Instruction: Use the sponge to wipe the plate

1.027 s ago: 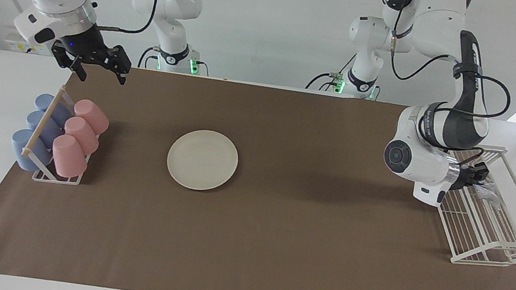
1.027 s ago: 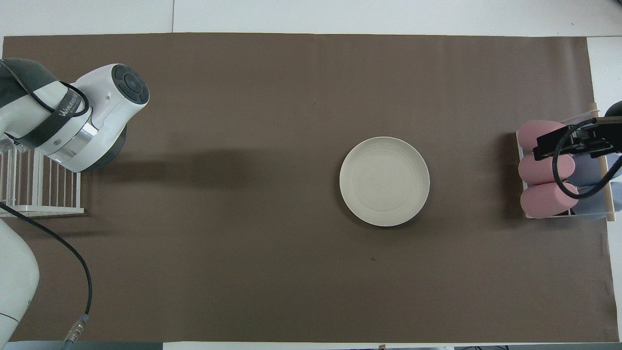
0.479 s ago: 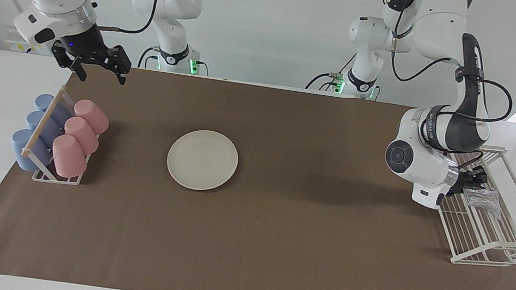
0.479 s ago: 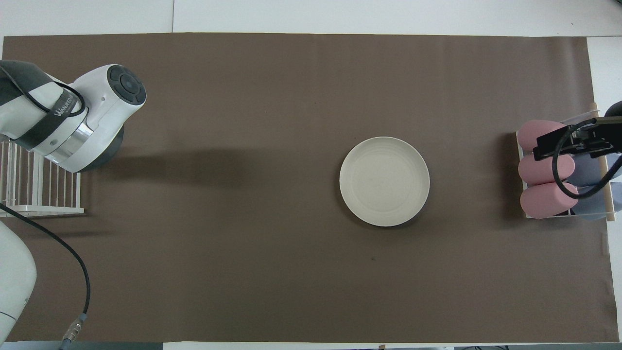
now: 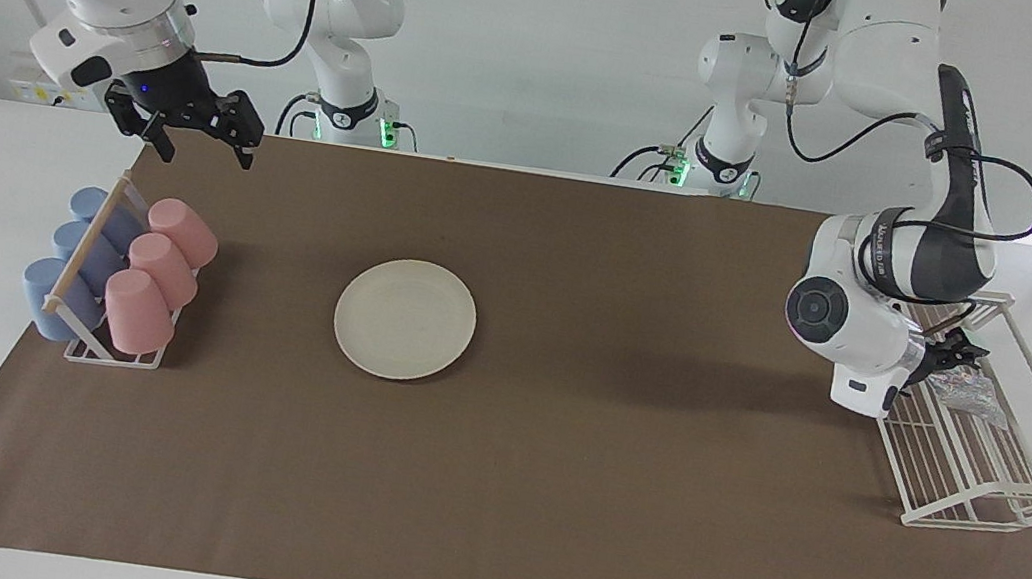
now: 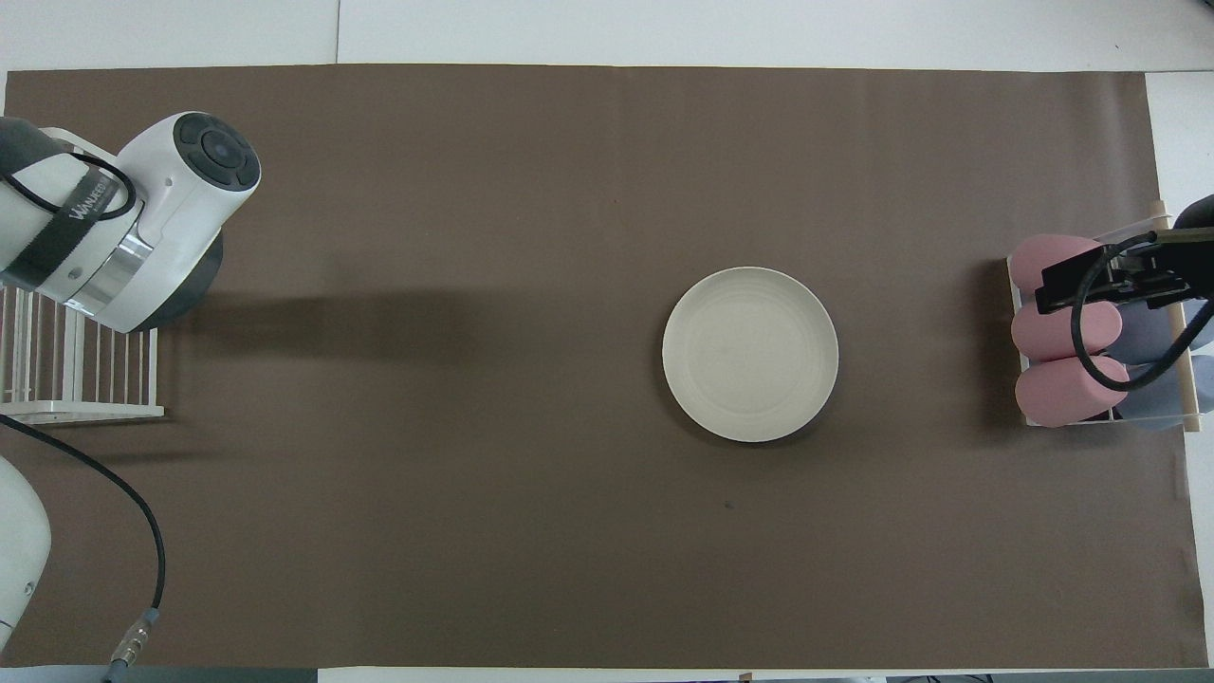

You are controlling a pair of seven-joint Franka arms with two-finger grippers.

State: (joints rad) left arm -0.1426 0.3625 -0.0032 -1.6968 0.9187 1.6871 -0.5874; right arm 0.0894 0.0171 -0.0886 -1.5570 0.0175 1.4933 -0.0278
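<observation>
The round cream plate [image 5: 405, 318] [image 6: 750, 354] lies bare on the brown mat, nearer the cup rack than the wire rack. The crinkly silvery sponge [image 5: 968, 395] lies loose on the white wire rack [image 5: 983, 486] at the left arm's end of the table. My left gripper [image 5: 956, 351] hangs just above the sponge, open and holding nothing. In the overhead view the arm's wrist hides both the gripper and the sponge. My right gripper [image 5: 202, 148] [image 6: 1112, 281] waits raised over the cup rack, open and empty.
A small rack [image 5: 89, 325] [image 6: 1176, 356] [image 5: 55, 298] with pink cups [image 5: 140, 309] and blue cups lying on their sides stands at the right arm's end. The brown mat [image 5: 548, 496] covers most of the table. The wire rack [image 6: 76, 365] stands at the mat's edge.
The left gripper, shut on the sponge a second ago, has opened. The sponge stays on the wire rack. The right arm has not moved.
</observation>
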